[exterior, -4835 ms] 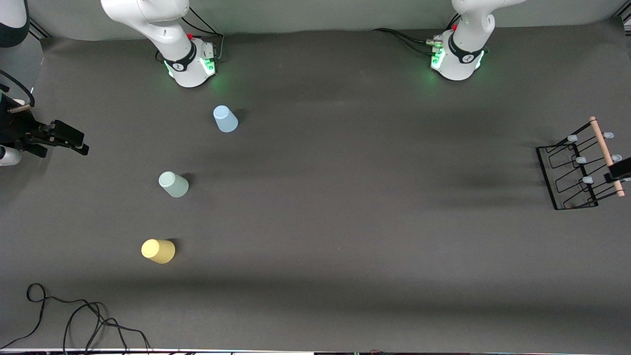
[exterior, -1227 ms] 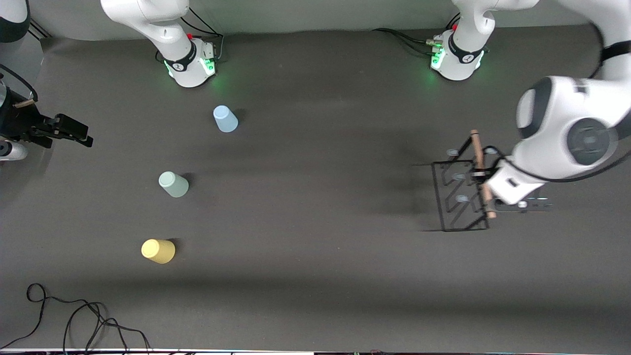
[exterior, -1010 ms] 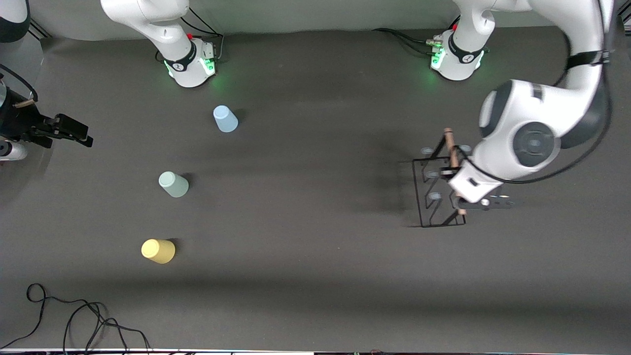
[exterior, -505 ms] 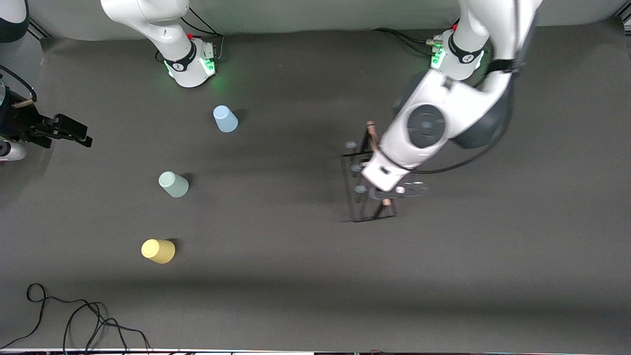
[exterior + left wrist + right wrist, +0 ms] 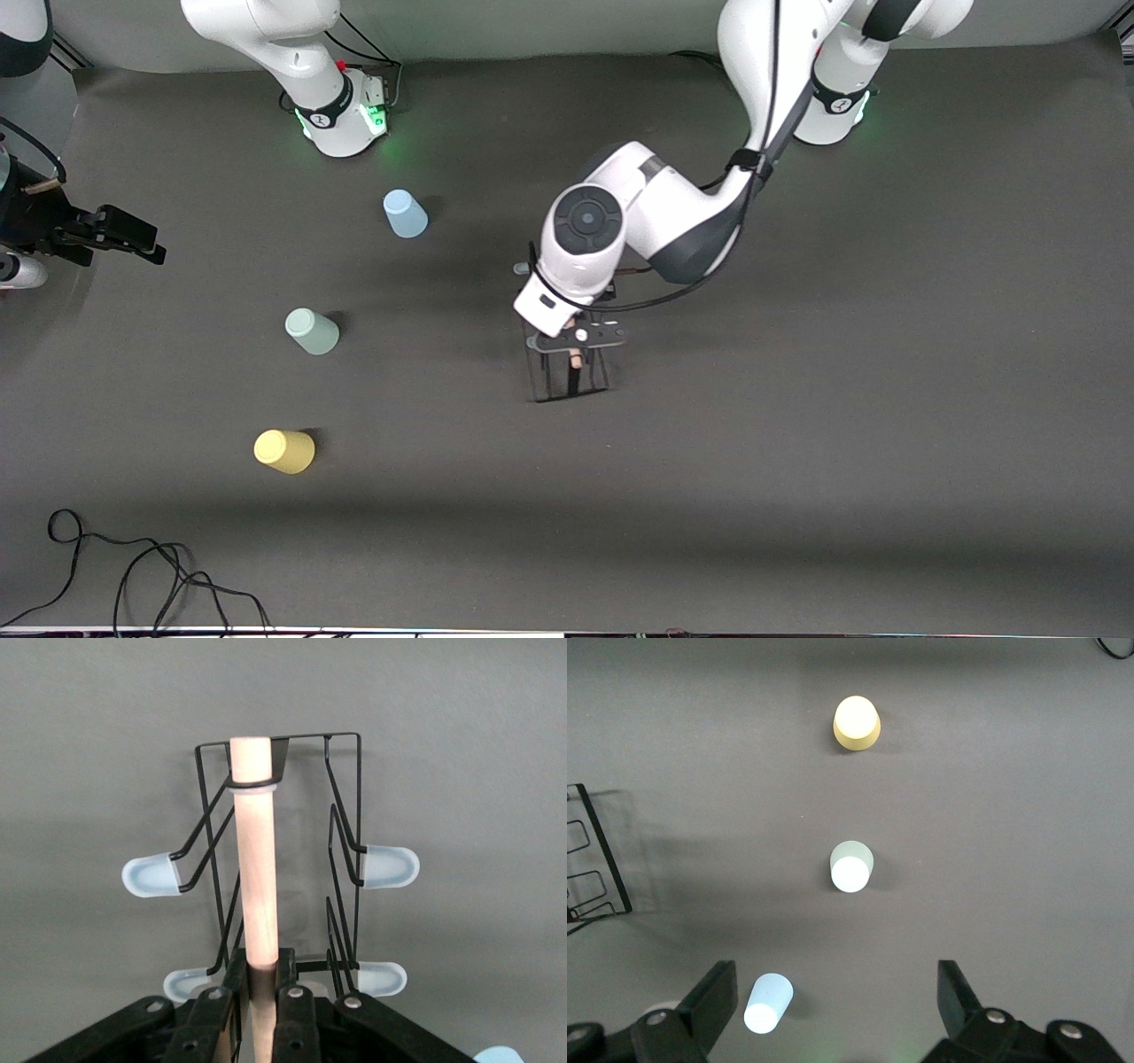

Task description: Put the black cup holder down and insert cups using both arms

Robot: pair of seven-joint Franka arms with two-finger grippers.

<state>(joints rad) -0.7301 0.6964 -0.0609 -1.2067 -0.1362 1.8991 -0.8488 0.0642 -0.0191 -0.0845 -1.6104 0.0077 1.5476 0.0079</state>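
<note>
The black cup holder (image 5: 567, 377) is at the middle of the table, mostly hidden under my left arm. My left gripper (image 5: 574, 347) is shut on its light-wood handle (image 5: 252, 859), the fingers (image 5: 288, 983) clamped on both sides of the bar. Pale-tipped pegs (image 5: 390, 866) stick out sideways. I cannot tell whether the rack touches the mat. Three cups stand upside down toward the right arm's end: light blue (image 5: 405, 213), mint green (image 5: 312, 331) and yellow (image 5: 284, 451). My right gripper (image 5: 142, 244) waits open and empty, high over that end of the table.
A black cable (image 5: 133, 567) lies coiled at the table's near corner at the right arm's end. The two arm bases (image 5: 341, 115) (image 5: 828, 106) stand along the table's back edge. From the right wrist, the rack (image 5: 594, 859) shows beside the cups.
My left arm has carried the cup holder from the left arm's end of the table to the middle, still gripped by the handle. The right arm and the cups have not moved.
</note>
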